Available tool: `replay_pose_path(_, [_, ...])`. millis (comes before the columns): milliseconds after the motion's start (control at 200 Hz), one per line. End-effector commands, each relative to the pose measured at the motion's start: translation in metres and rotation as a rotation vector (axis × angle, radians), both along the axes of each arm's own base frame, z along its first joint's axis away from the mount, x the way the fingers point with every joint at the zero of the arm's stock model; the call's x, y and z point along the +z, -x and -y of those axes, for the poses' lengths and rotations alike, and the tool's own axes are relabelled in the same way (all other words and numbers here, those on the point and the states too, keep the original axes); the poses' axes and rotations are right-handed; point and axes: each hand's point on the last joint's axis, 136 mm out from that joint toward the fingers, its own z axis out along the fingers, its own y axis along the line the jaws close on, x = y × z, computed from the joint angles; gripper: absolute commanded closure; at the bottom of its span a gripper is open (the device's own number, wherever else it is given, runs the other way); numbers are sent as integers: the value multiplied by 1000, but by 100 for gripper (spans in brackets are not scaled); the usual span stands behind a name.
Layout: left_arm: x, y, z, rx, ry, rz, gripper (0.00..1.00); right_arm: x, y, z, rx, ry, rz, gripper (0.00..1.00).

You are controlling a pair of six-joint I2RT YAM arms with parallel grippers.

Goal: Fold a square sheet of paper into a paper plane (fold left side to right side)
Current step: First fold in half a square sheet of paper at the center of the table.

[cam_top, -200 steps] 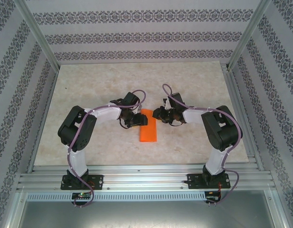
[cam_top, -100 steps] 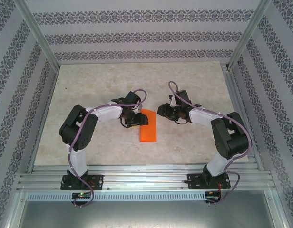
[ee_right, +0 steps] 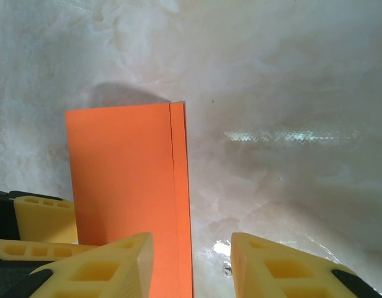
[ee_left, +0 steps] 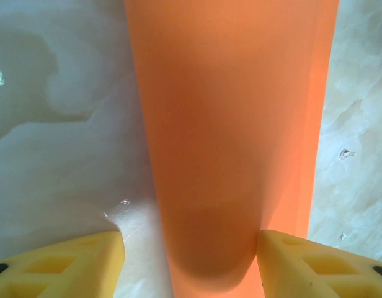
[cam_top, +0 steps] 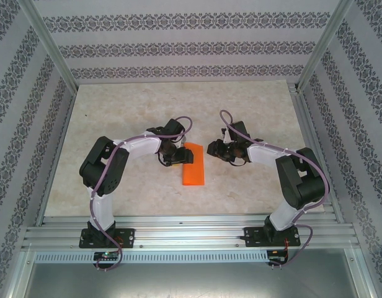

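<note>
Orange sheet of paper (cam_top: 193,166), folded to a narrow rectangle, lies flat on the marble bench (cam_top: 116,112) between both claws; left claw (ee_left: 190,239) straddles it part-open, right claw (ee_right: 192,242) gapes empty at its edge

Pale marbled table (cam_top: 116,112) carrying one orange sheet of paper (cam_top: 193,167).
The sheet lies flat near the middle, folded into a narrow rectangle.

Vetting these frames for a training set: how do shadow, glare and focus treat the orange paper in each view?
Left wrist: paper close and soft-edged, dark shadow at its near end. Right wrist: paper sharp, casting a shadow beyond its far edge, glare streak on the table. Top external: even light, paper small but crisp.
</note>
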Motion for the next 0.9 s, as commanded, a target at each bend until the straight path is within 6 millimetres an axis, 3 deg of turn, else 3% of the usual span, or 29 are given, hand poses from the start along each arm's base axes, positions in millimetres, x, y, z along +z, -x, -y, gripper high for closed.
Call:
replay_pose_path(0, [-23,1,9,-26,-31,0,39,5,1,3,3,9,27,62])
replay_pose_path(280, [-24,2,14,-34,-34,-8,39,7,3,-1,12,0,27,63])
replay_pose_path(899, [6,0,25,-38,14,20,42,6,7,-4,19,-1,29,63])
